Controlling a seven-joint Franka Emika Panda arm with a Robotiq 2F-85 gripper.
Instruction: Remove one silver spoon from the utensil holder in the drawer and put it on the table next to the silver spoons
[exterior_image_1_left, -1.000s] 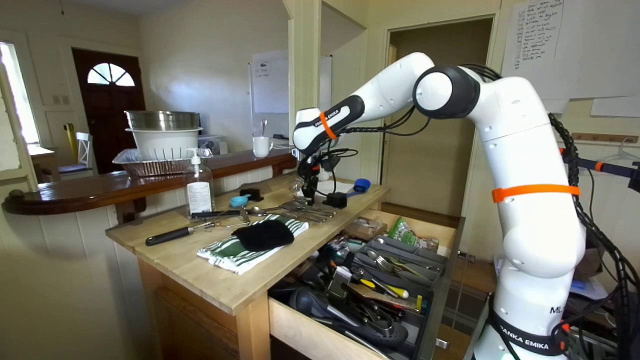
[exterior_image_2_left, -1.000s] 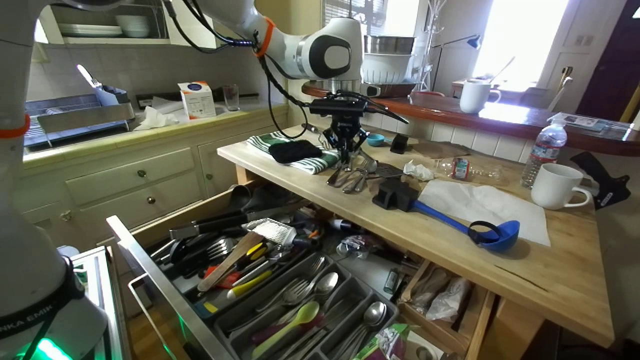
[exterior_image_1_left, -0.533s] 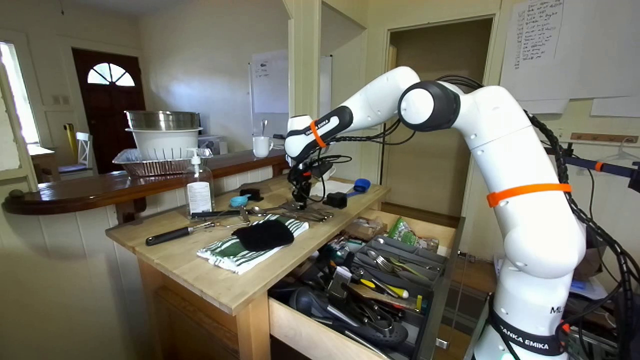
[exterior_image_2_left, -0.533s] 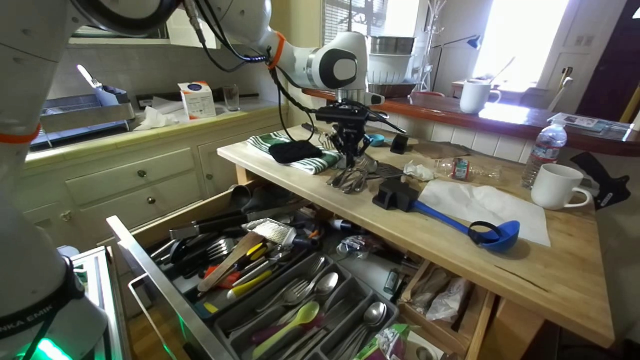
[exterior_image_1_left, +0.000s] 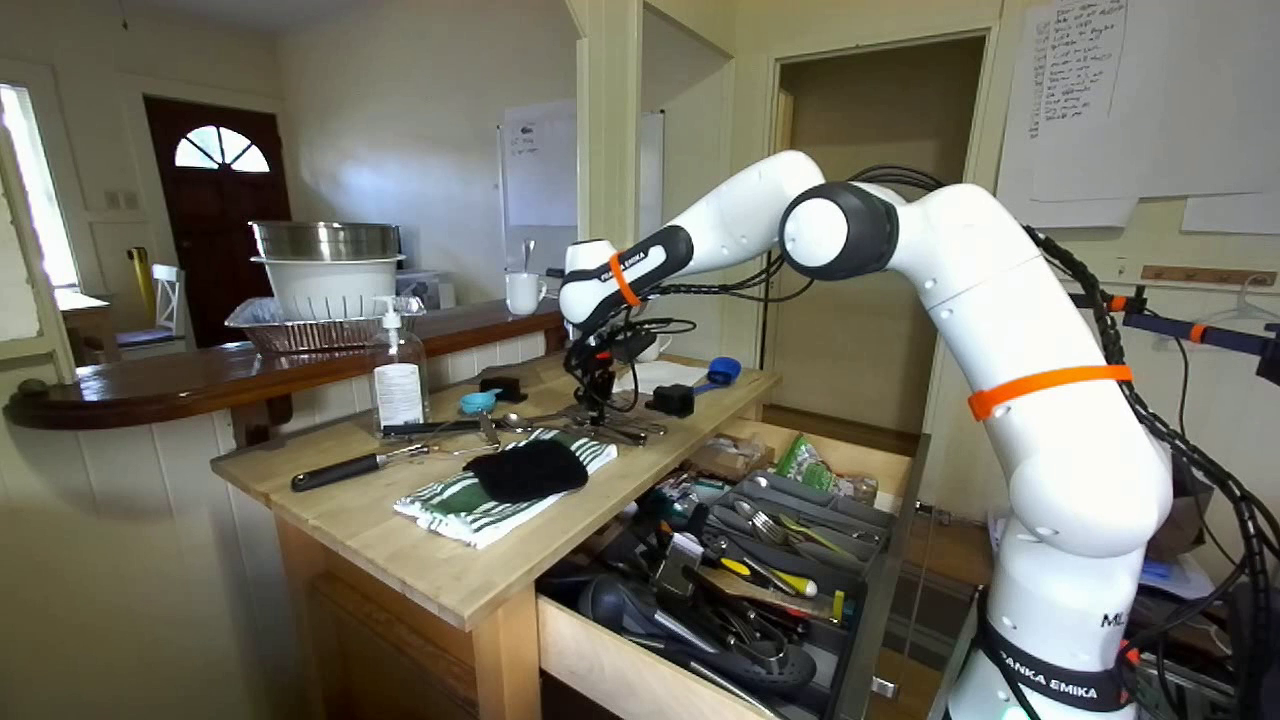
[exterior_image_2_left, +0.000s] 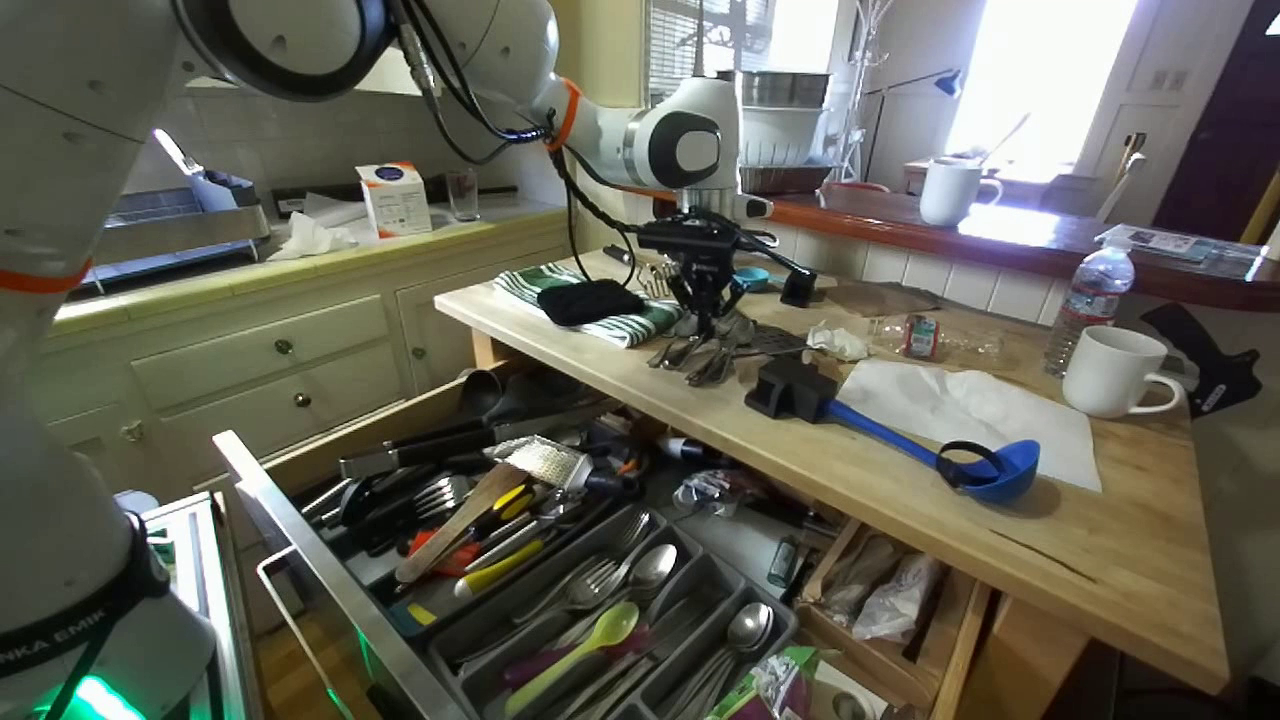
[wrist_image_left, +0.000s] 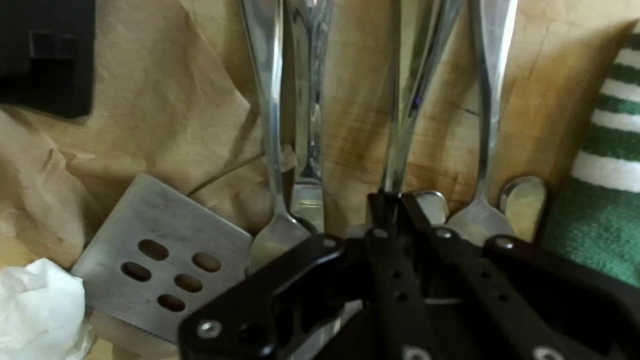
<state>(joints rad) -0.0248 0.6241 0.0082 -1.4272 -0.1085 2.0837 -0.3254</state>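
Note:
My gripper (wrist_image_left: 390, 200) points down low over the table (exterior_image_2_left: 1120, 560), among loose silver cutlery. In the wrist view its fingertips are closed around the slim handle of a silver spoon (wrist_image_left: 400, 115). The bowl end is hidden under the fingers, and I cannot tell whether it touches the table. One silver spoon (wrist_image_left: 272, 100) lies to its left and another (wrist_image_left: 487, 100) to its right. The gripper also shows in both exterior views (exterior_image_1_left: 597, 412) (exterior_image_2_left: 706, 328). The utensil holder (exterior_image_2_left: 722, 572), with more spoons and forks, lies in the open drawer (exterior_image_1_left: 640, 655).
A slotted metal turner (wrist_image_left: 165, 255) and crumpled white paper (wrist_image_left: 42, 310) lie left in the wrist view. A green-striped towel (exterior_image_2_left: 655, 325) carries a black cloth (exterior_image_2_left: 590, 302). A blue ladle (exterior_image_2_left: 1005, 475), black block (exterior_image_2_left: 792, 388) and white mug (exterior_image_2_left: 1115, 370) stand on the table.
The arm has come down, and my gripper has shifted slightly leftward in an exterior view, down into the cutlery. Some of the cutlery under it has shifted a little. The drawer is unchanged.

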